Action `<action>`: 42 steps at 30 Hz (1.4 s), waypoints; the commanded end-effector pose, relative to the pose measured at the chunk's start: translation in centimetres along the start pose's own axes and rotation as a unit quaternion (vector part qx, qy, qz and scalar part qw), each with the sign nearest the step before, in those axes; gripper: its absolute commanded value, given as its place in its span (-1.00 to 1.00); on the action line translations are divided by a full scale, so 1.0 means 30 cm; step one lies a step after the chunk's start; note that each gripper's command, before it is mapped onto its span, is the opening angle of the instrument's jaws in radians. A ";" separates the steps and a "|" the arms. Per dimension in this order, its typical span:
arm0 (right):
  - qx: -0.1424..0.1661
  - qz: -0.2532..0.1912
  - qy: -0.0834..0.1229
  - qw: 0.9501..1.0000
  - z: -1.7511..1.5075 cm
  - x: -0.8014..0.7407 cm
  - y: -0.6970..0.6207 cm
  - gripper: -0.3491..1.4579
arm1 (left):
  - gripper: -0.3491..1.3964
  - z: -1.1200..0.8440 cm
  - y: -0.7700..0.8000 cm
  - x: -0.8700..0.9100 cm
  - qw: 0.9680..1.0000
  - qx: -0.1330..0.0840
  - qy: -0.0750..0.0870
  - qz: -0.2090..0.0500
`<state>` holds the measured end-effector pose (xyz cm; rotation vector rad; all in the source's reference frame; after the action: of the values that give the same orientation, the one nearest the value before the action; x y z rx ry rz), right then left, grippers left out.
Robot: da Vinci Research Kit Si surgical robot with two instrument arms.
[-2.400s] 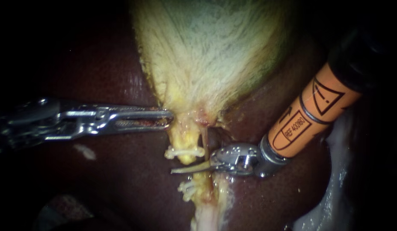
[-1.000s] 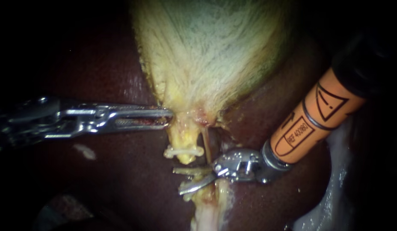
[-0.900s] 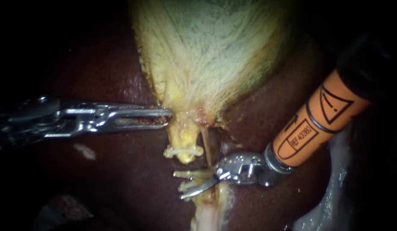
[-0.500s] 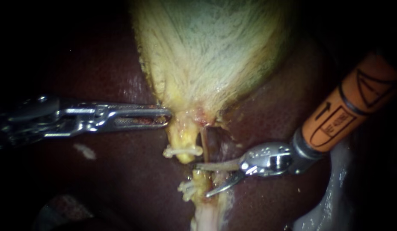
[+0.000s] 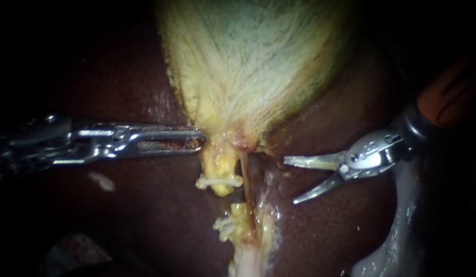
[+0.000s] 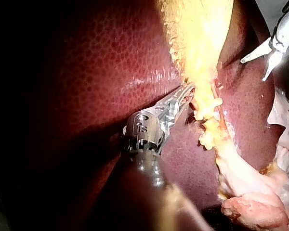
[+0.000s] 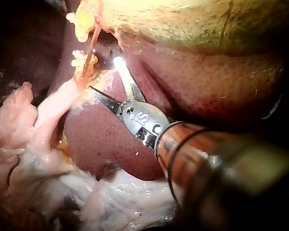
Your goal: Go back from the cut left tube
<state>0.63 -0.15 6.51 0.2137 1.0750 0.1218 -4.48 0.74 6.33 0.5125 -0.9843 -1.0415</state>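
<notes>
The pale yellow gallbladder (image 5: 248, 66) hangs over the dark liver (image 5: 120, 220). Below its neck the left tube is parted: an upper stump (image 5: 221, 172) carries a white clip (image 5: 220, 180), and a lower stump (image 5: 238, 213) has white clips (image 5: 223, 225). My left instrument (image 5: 199, 141) (image 6: 187, 94) comes in level and is shut on the gallbladder's neck. My right instrument (image 5: 290, 181) (image 7: 103, 74) (image 6: 254, 70) has two thin blades standing open. It holds nothing and lies over the liver, well right of the stumps.
A thin reddish tube (image 5: 245, 179) (image 7: 89, 53) runs whole just right of the cut stumps. Pale loose tissue (image 5: 397, 241) (image 7: 33, 144) lies along the liver's lower right edge. The liver's dark surface surrounds the neck on both sides.
The right instrument's blades opened at the left tube, then drew back to the right and upward, away from the stumps. The left instrument and the gallbladder have held still.
</notes>
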 end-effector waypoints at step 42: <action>-0.020 -0.011 -0.010 1.000 -0.002 -0.0009 0.0001 0.97 | -1.00 0.0174 -0.0067 0.0146 1.000 0.015 0.022 0.002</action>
<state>0.56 -0.14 6.50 0.1667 1.0532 0.1195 -4.95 0.30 6.62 0.5557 -0.9616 -1.0089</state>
